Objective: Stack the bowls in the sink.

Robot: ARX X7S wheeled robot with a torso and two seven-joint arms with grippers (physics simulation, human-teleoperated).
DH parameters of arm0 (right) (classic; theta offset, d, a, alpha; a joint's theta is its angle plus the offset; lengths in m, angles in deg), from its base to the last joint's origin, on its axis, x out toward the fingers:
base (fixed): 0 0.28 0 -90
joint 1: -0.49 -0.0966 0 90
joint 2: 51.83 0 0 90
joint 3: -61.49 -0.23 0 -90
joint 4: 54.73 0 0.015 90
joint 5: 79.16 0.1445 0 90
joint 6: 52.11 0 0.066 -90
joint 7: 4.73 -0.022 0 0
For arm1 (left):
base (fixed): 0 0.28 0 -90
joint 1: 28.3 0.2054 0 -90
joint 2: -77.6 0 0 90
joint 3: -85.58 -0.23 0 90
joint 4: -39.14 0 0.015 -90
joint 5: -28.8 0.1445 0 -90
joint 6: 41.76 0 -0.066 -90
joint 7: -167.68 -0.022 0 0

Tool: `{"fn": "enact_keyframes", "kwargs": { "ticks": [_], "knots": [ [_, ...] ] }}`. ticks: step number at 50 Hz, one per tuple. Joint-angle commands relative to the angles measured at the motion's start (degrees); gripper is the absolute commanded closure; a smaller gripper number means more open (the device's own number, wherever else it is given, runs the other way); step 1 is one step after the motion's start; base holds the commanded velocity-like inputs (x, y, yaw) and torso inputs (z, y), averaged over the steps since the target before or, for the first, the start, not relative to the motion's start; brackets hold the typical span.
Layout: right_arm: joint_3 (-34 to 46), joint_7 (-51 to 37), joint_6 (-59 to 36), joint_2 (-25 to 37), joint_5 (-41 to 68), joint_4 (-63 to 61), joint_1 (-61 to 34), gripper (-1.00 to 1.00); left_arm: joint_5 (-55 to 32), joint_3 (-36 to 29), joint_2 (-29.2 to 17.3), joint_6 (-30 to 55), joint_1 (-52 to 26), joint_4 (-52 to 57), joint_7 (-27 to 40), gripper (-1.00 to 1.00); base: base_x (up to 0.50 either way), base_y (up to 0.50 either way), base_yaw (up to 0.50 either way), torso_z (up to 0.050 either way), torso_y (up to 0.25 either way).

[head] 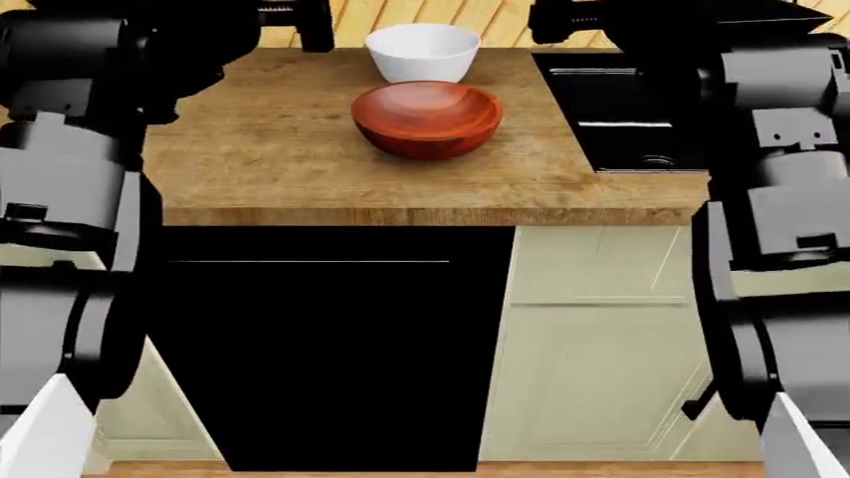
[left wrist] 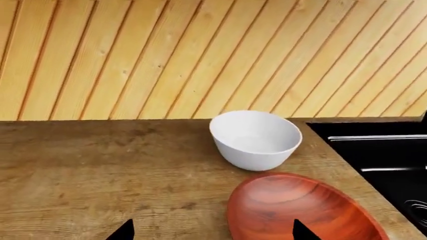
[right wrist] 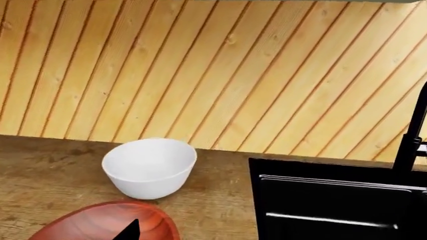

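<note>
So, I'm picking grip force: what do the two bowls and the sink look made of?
The wide bowl looks like polished reddish-brown wood, with grain streaks showing. The smaller bowl looks like glossy white ceramic, though it could be plastic. The sink is glossy black, showing bright reflections; its material is unclear.

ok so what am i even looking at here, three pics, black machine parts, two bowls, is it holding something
These are simulator renders of a two-armed robot at a kitchen counter. The middle picture looks down from its head: the black shapes at both sides are its arms. The other two come from cameras near each arm's fingers; the small black points at their lower edges are fingertips. On the wooden counter sit a white bowl and, in front of it and very close, a red-brown wooden bowl. To their right is a black sink, where the bowls are meant to be stacked. Nothing is held: both bowls rest on the counter, untouched. The left fingers stand apart; only one right fingertip shows.
</note>
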Motion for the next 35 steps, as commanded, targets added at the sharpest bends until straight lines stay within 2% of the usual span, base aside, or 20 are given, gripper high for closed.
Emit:
{"fn": "enact_keyframes", "kwargs": {
  "ticks": [1, 5, 14, 35],
  "knots": [
    [-1.69, 3.39, 4.36, -2.42, -2.38, 20.54, -10.20, -1.00, 6.85, 7.04, 0.88, 0.19, -7.73, -13.52, -1.42, -1.00, 0.00, 0.00, 0.00, 0.000, 0.000],
    [-3.56, 3.41, 2.91, -2.30, -4.38, 20.56, -10.52, -1.00, 10.27, 10.36, 0.87, 0.96, -8.20, -13.52, -1.92, -1.00, 0.03, 0.00, 0.00, 0.000, 0.000],
    [-7.17, 4.18, 1.44, -2.40, -8.33, 20.56, -10.25, -1.00, 14.63, 14.26, 0.56, 1.93, -8.20, -13.52, -3.01, -1.00, 0.29, 0.00, 0.00, 0.000, 0.000],
    [-11.52, 6.15, 1.19, -3.38, -13.23, 20.55, -10.50, -1.00, 17.11, 16.96, 0.05, 3.05, -8.10, -13.51, -3.81, -1.00, 0.45, 0.00, 0.00, 0.000, 0.000]
  ]
}}
